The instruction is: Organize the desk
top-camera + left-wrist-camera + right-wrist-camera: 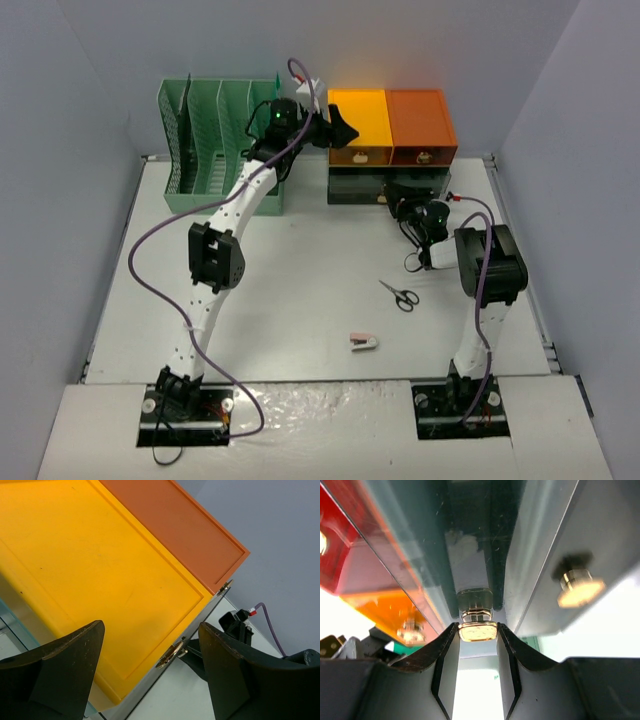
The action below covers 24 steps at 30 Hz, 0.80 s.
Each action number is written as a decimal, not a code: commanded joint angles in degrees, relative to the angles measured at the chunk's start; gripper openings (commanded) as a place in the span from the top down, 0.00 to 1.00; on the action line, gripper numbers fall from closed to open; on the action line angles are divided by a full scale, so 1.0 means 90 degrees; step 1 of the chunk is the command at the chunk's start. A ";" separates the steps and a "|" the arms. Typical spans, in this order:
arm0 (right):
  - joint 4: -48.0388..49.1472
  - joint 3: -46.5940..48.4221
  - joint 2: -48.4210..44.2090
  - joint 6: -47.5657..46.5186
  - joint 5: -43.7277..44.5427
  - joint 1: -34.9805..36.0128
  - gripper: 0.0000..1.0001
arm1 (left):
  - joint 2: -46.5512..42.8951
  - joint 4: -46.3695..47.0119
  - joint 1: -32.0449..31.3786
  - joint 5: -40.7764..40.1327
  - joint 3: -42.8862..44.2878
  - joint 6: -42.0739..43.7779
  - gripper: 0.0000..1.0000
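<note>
The right end effector [477, 635] is pinched tight on the gold knob [478, 629] of a dark drawer, low in the drawer box [390, 120] at the upper middle of the top view. I think the drawer slides down the frame, toward the arm bases. Scissors [400, 295] and a small pink thing [363, 342] lie lower on the bench [290, 250], nearer the right arm and away from the drawer front. The left end effector [151, 626] hangs wide apart over the box's yellow top, holding nothing. A green rack [210, 140] stands at the upper left.
</note>
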 commanded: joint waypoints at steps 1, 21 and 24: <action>0.0665 -0.0677 -0.0950 -0.0126 -0.0113 -0.0115 1.00 | -0.0227 -0.0693 0.0085 -0.0012 -0.0004 0.0011 0.27; -0.2295 -0.1148 -0.2672 -0.1097 -0.0460 -0.0057 0.64 | -0.0190 -0.0676 0.0105 -0.0081 -0.0104 -0.0007 0.27; -0.2817 -0.0931 -0.2580 -0.1272 -0.0512 -0.0057 0.50 | -0.0204 -0.0690 0.0117 -0.0081 -0.0118 0.0013 0.27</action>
